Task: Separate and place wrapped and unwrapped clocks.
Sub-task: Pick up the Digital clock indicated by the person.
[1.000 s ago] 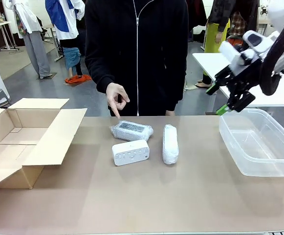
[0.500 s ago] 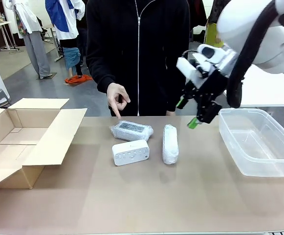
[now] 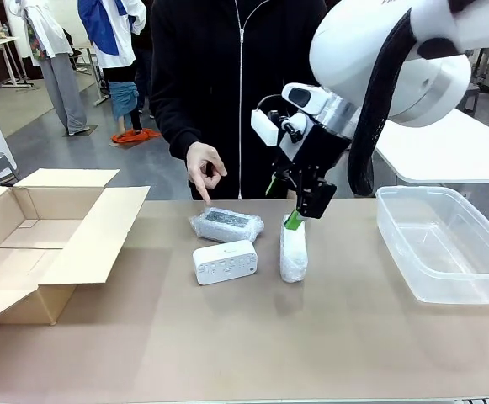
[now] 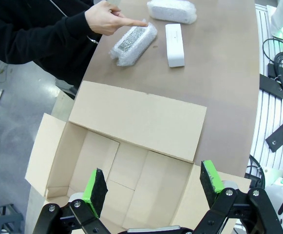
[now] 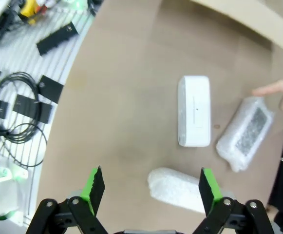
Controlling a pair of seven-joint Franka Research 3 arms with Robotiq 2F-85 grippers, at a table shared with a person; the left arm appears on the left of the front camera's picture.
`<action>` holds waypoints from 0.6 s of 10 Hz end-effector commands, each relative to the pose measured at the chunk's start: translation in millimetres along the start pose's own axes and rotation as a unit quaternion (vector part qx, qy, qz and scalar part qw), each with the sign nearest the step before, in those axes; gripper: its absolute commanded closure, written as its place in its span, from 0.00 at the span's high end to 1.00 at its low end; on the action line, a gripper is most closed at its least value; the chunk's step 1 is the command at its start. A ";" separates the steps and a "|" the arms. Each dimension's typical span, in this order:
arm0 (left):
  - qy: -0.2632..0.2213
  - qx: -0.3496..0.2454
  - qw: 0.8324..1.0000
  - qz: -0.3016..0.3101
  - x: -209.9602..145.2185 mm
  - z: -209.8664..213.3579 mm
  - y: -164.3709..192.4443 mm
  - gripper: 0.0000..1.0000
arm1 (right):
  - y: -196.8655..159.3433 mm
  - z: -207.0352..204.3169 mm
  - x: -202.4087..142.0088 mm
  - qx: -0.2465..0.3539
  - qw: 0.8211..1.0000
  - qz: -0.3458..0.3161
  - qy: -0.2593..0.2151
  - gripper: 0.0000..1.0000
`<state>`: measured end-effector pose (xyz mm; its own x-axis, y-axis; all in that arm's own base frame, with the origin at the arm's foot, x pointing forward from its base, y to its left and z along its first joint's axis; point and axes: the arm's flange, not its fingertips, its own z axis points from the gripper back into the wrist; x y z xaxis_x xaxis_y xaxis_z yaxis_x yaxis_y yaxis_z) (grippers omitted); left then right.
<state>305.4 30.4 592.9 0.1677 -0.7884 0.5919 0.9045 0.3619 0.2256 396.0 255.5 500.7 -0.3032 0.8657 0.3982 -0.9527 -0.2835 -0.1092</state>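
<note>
Right gripper (image 3: 283, 202) hangs over the far end of the wrapped clock (image 3: 294, 248), the one lying lengthwise on the table (image 3: 227, 345) just right of the bare white clock (image 3: 225, 262). Its jaws are spread wide with nothing between them. The second wrapped clock (image 3: 225, 224) sits just behind the bare one, and the person's hand (image 3: 202, 168) points a finger at its end. In the right wrist view the target runs nearly along the line between the pads and off to one side. So the smart move looks like a wrist roll to take it across its narrow sides, plus a shift to centre it. Then come straight down, pads clear of the bare clock beside it, and close on the solid body, not on loose crinkly film that could slip. The left gripper (image 4: 153, 185) waits over the open cardboard box (image 3: 93, 231), jaws apart and empty. The clear plastic bin (image 3: 395, 231) stands at the right; which container takes wrapped ones, I cannot tell.
</note>
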 end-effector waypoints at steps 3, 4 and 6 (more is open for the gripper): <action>-0.008 -0.007 1.000 -0.008 -2.4 0.0 1.2 1.00 | -21.0 -9.6 12.1 -0.025 0.998 -0.047 0.029 1.00; -0.008 -0.007 1.000 -0.008 -2.4 0.0 1.2 1.00 | -16.9 -15.6 17.5 -0.022 0.997 -0.065 0.032 1.00; -0.008 -0.007 1.000 -0.008 -2.4 0.0 1.2 1.00 | -9.3 -18.7 22.1 -0.016 0.994 -0.102 0.027 1.00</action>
<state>305.4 30.7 592.9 0.1685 -0.7881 0.5920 0.9042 0.3626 0.2255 403.5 280.1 495.9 -0.1522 0.9117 0.3816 -0.9882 -0.1344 -0.0730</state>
